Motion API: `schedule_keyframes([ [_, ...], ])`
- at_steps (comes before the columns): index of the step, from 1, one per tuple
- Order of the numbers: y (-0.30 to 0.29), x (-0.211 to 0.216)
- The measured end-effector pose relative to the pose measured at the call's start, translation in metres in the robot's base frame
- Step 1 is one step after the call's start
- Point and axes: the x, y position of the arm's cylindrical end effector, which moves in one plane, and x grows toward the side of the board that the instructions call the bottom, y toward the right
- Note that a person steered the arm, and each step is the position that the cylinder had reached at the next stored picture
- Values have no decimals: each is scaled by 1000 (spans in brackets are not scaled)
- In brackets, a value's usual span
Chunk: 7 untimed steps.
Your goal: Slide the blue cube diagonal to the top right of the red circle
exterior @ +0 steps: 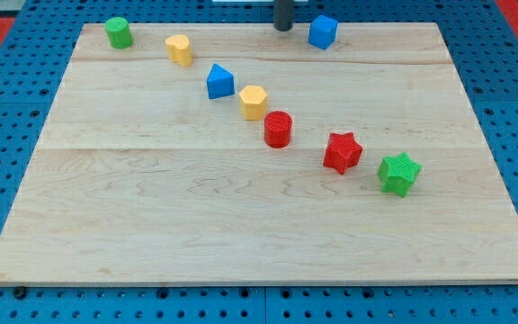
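Camera view: blue cube (323, 31) corner-on, upright.

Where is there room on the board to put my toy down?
The bare wood below the red star and green star is free. It is crowded along the slanting line from the yellow heart down past the red circle.
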Motion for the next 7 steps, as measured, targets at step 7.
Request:
schedule_keyframes([
  [7, 105, -1],
])
